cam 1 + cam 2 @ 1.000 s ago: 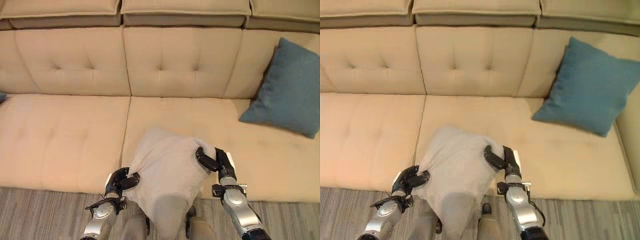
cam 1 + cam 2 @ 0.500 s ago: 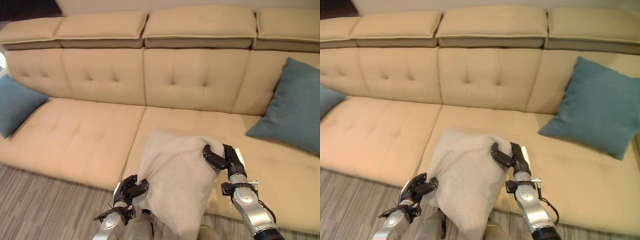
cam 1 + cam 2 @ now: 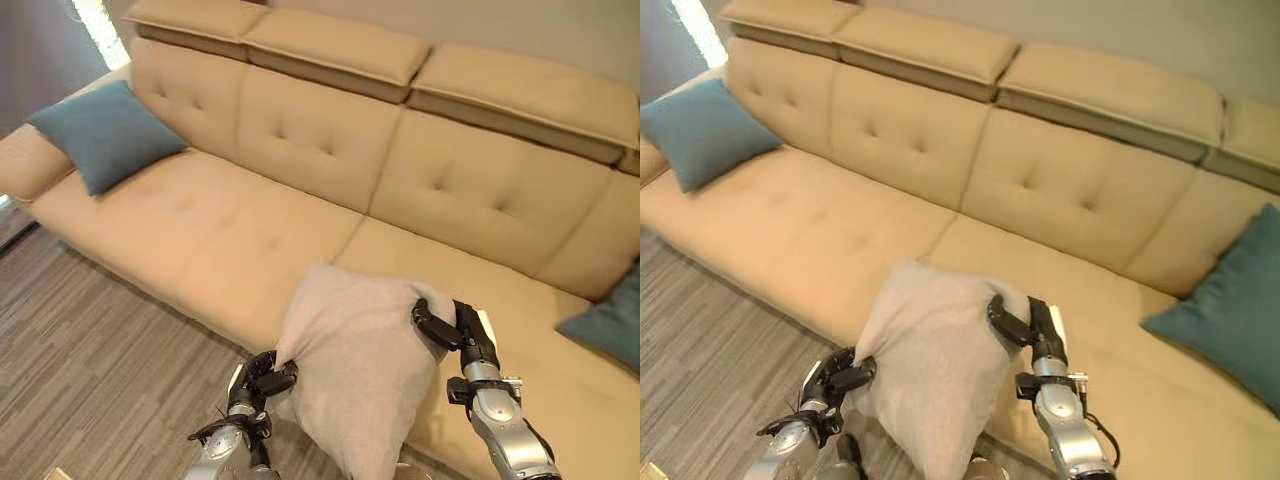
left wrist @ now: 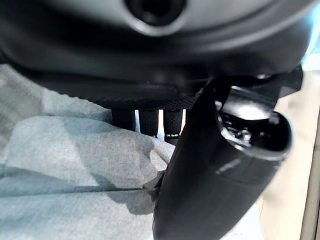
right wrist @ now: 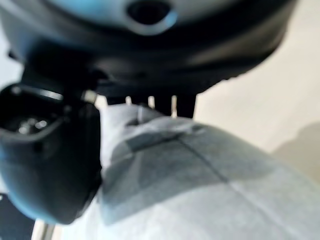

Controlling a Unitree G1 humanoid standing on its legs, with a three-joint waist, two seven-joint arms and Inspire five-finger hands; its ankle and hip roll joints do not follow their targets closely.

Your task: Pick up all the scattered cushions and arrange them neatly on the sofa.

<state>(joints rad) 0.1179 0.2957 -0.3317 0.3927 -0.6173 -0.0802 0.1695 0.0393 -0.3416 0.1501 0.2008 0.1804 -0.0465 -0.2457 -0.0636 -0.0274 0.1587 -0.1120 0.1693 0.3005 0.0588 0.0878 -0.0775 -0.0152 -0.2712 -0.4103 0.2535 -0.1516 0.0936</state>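
Note:
A light grey cushion (image 3: pixel 350 360) hangs in front of the beige sofa (image 3: pixel 200 230), over its front edge near the middle seam. My left hand (image 3: pixel 262 378) is shut on the cushion's lower left corner, with grey cloth (image 4: pixel 75 165) pinched under its thumb. At the cushion's upper right corner my right hand (image 3: pixel 452 332) is shut on the cloth (image 5: pixel 190 170). A teal cushion (image 3: pixel 105 135) leans in the sofa's far left corner. Another teal cushion (image 3: pixel 1230 310) leans against the backrest at the right.
Grey striped floor (image 3: pixel 90 360) spreads out to the left of the sofa's front edge. The long seat between the two teal cushions is bare. Padded headrests (image 3: pixel 330 45) run along the top of the backrest.
The camera has swung left and tilted, so the sofa now runs diagonally and its left teal cushion shows fully. Both hands keep hold of the grey cushion, about where it was.

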